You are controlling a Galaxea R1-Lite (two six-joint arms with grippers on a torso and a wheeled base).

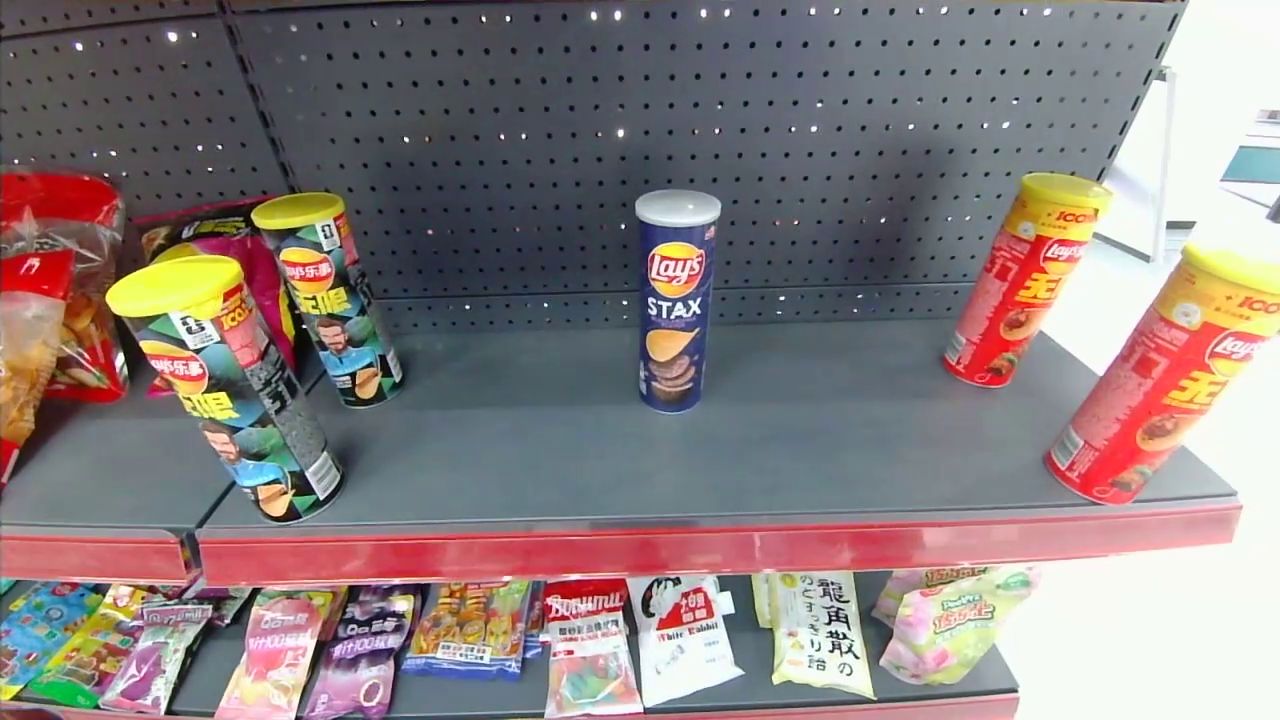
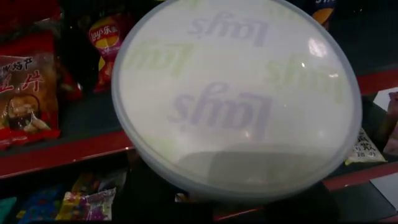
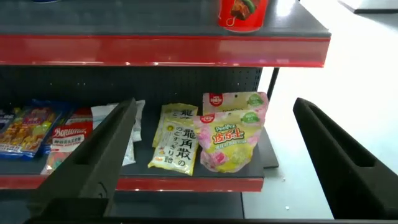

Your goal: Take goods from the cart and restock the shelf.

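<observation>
Well, from where I stand, the grey metal shelf with a red front lip [image 1: 560, 440] already carries five tall crisp tubes, all upright. A dark blue tube with a grey lid [image 1: 676, 300] stands alone near the middle. Two dark, printed tubes with yellow lids [image 1: 225, 385] stand towards the left end, one behind the other, just beside some red crinkly snack bags [image 1: 50, 290]. Two red tubes with yellow lids [image 1: 1025, 280] stand at the right end, the nearer one close to the lip.

Another tube's translucent white plastic lid [image 2: 236, 93] sits right up against the left wrist camera, in front of the shelf's lip. The left gripper is clamped on that tube.

The right gripper [image 3: 214, 168] hangs lower, facing the shelf below, with its dark fingers [image 3: 93, 162] spread wide and nothing between them. Beyond it lie flat sweet packets, among them a yellow-and-white pouch [image 3: 177, 146] and a pink-and-green bag [image 3: 233, 134].
</observation>
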